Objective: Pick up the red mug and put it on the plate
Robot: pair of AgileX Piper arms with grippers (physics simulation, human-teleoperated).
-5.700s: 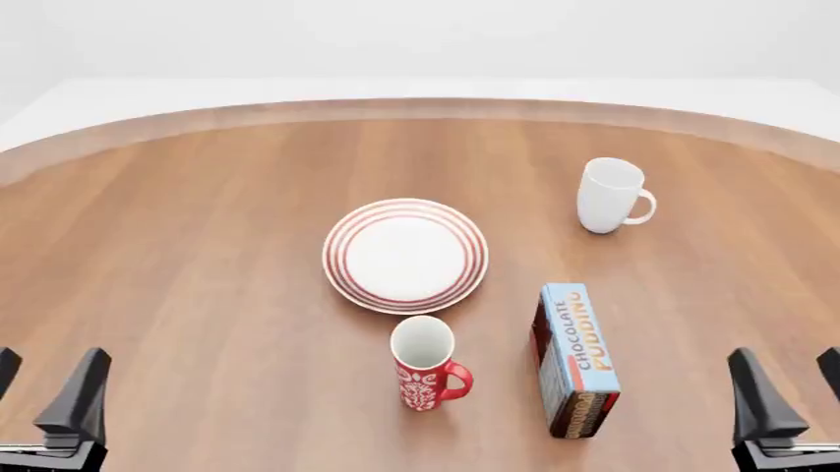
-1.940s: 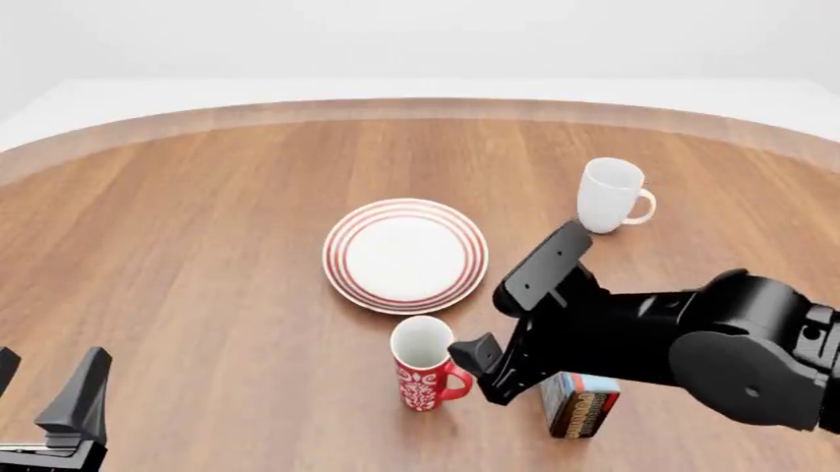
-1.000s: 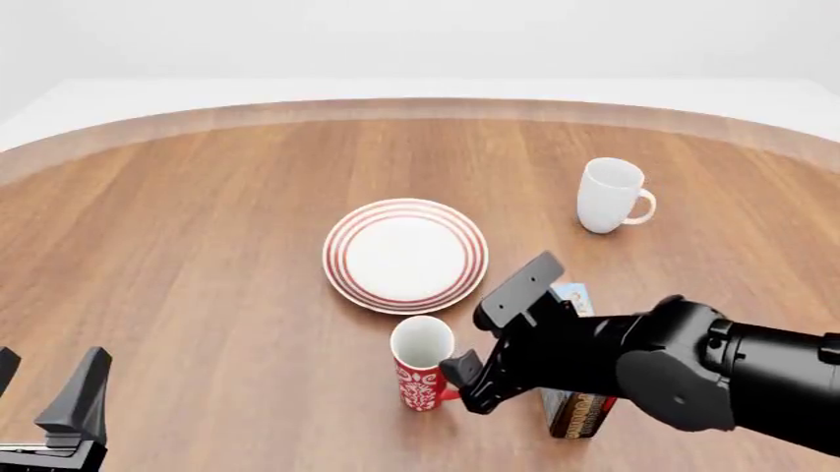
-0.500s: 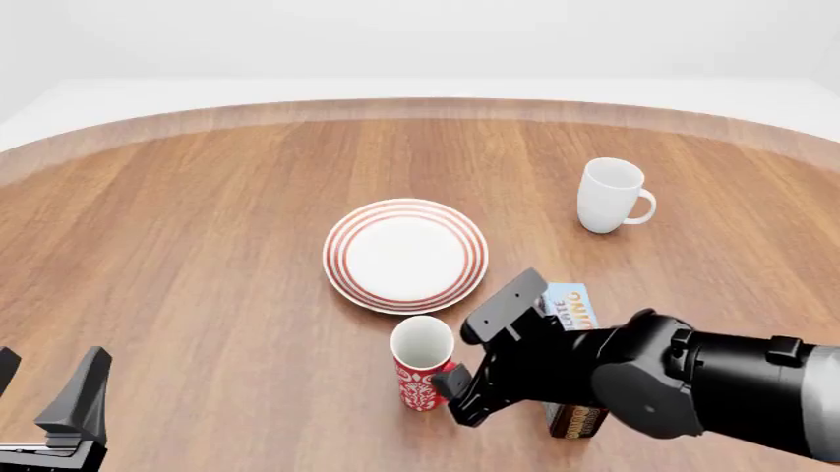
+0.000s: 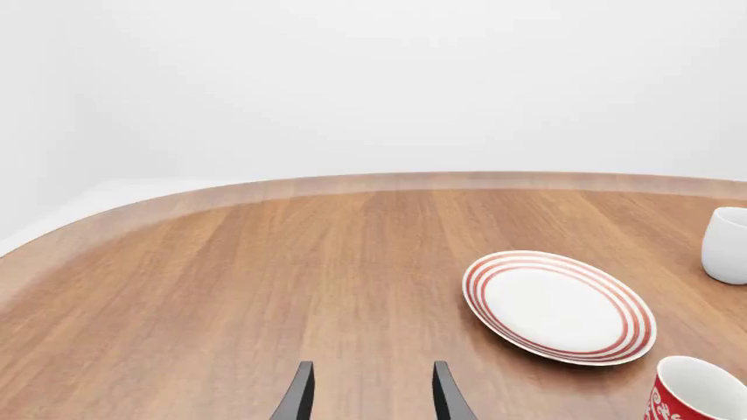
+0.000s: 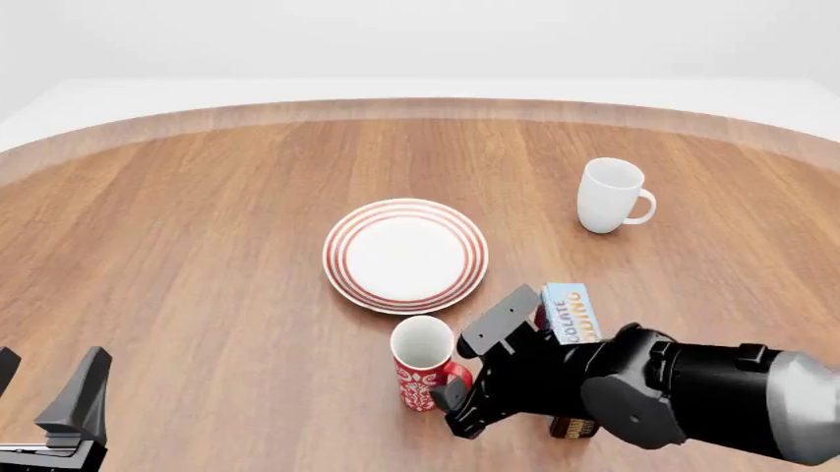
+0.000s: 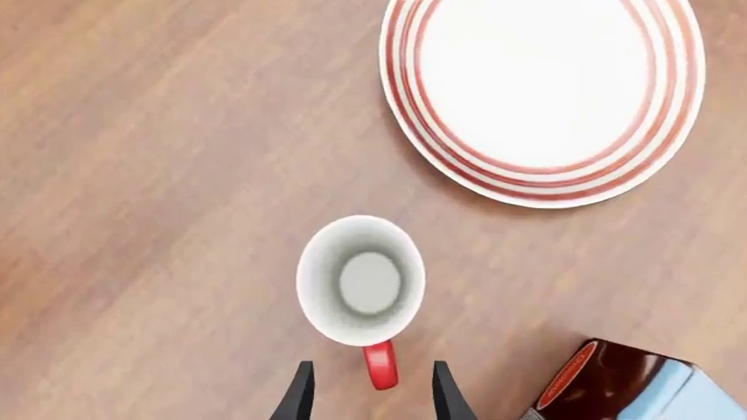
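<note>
The red mug (image 6: 423,364) stands upright near the table's front, its handle toward the right arm; it also shows in the right wrist view (image 7: 359,280) and the left wrist view (image 5: 697,392). The plate (image 6: 405,254) lies just behind it, bare, and shows in both wrist views (image 7: 543,96) (image 5: 558,306). My right gripper (image 6: 450,403) is open, pointing down beside the mug, with its fingers either side of the red handle (image 7: 380,366) and apart from it (image 7: 371,398). My left gripper (image 6: 46,393) is open and empty at the front left corner (image 5: 371,398).
A chocolate pudding box (image 6: 568,313) lies right of the mug, mostly hidden under my right arm; its end shows in the right wrist view (image 7: 631,385). A plain white mug (image 6: 612,195) stands at the back right (image 5: 726,245).
</note>
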